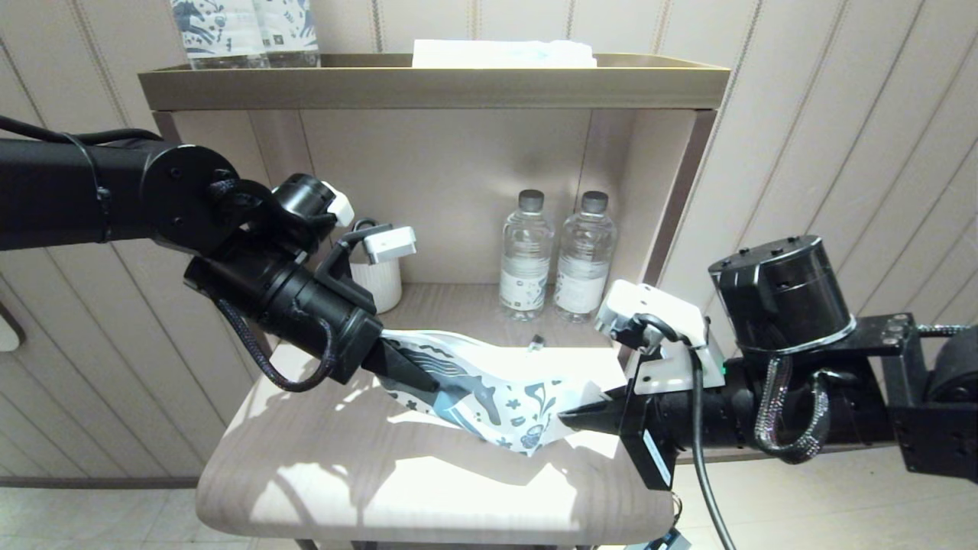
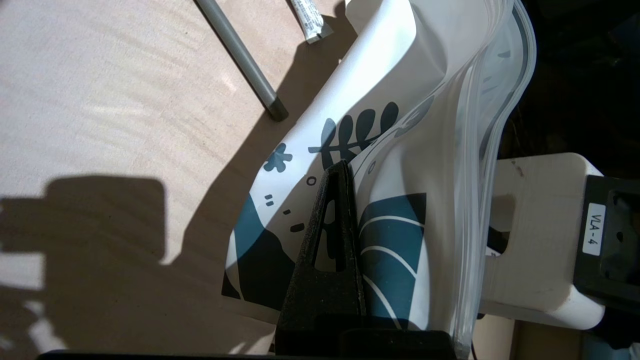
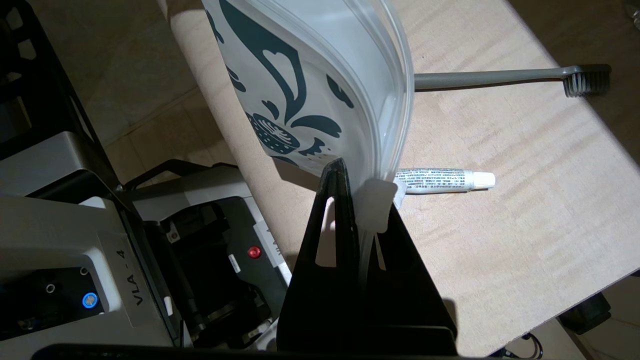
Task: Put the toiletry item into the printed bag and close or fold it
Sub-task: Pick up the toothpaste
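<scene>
The printed bag point(image 1: 489, 389) hangs a little above the table, stretched between my two grippers. It is white with blue and teal figures point(image 2: 400, 75), and its clear zip edge point(image 3: 405, 100) bows outward. My left gripper point(image 1: 430, 383) is shut on the bag's left end point(image 2: 343, 167). My right gripper point(image 1: 567, 418) is shut on the right end, by the white zip slider point(image 3: 372, 205). The toiletry item, a thin grey toothbrush point(image 3: 490, 78) with a dark bristled head, lies flat on the table behind the bag and outside it; its handle end point(image 2: 240, 50) shows in the left wrist view.
A small toothpaste tube point(image 3: 440, 181) lies on the table point(image 1: 344, 458) beside the bag. Two water bottles point(image 1: 526, 256) and a white cup point(image 1: 380, 284) stand in the shelf niche behind. Printed packs point(image 1: 244, 30) stand on the shelf top point(image 1: 428, 84).
</scene>
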